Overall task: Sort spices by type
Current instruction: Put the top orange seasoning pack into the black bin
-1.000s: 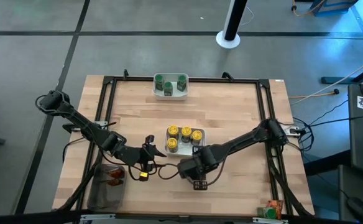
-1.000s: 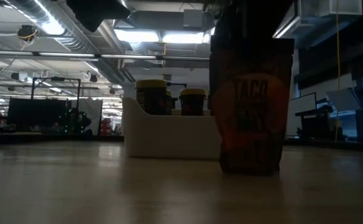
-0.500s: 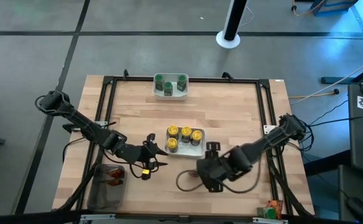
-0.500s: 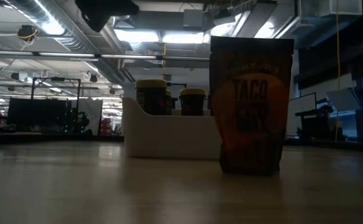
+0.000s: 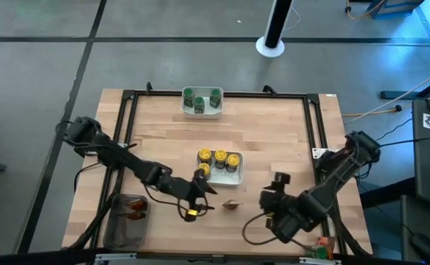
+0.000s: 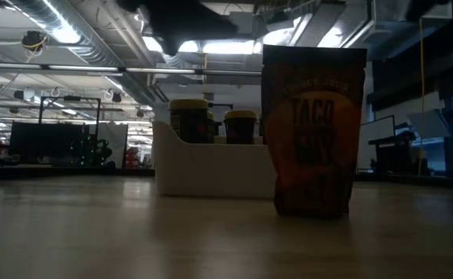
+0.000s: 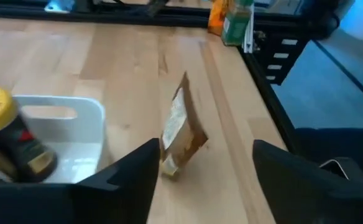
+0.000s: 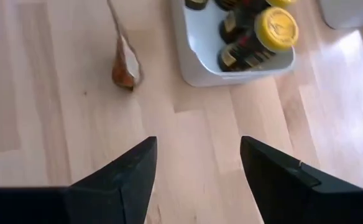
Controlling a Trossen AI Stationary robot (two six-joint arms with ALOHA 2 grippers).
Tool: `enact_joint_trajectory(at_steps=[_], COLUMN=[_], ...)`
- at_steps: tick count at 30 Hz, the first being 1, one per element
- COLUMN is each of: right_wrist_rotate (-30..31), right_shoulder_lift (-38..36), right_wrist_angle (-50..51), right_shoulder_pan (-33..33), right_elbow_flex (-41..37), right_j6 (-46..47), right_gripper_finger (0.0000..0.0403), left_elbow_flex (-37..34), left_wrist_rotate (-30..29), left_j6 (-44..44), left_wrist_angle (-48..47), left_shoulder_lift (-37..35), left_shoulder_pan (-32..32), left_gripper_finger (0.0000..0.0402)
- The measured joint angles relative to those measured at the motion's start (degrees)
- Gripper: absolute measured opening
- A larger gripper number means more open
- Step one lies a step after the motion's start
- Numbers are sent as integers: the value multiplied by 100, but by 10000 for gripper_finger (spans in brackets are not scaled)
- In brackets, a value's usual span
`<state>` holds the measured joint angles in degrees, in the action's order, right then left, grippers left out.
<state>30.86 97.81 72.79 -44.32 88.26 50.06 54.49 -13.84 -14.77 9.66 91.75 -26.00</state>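
Packet (image 6: 313, 130) label reads "TACO"; stands upright on table (image 6: 133, 232).

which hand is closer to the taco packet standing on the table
Left. The left hand sits just beside the taco packet, open and apart from it. The right hand is farther off on the packet's other side, open too.

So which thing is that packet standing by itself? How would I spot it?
Start at the white bowl of yellow-capped jars mid-table. Just in front of it, between the two grippers, a brown-orange packet stands upright on bare wood. It is the only flat pouch there, printed "TACO".
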Motion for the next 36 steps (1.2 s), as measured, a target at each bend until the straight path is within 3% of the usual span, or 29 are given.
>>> enact_joint_trajectory(at_steps=[7, 16, 25, 36], right_wrist_rotate=[691, 1240, 1622, 1931], right_shoulder_lift=[-480, -481, -477, -475], right_wrist_angle=[-693, -1970, -2268, -2327], right_shoulder_pan=[-578, -703, -703, -703], right_elbow_flex=[-1115, -1693, -1872, -1872], right_j6=[1112, 1126, 1104, 1052], right_gripper_finger=[230, 230, 230, 230], left_elbow_flex=[550, 561, 559, 557], left_wrist_rotate=[-450, -579, -717, -645], left_j6=[176, 47, 149, 169], left_wrist_angle=[-369, 155, 430, 1832], left_shoulder_lift=[627, 1035, 1422, 2255], left_shoulder_pan=[20, 44, 18, 239], left_gripper_finger=[269, 269, 269, 259])
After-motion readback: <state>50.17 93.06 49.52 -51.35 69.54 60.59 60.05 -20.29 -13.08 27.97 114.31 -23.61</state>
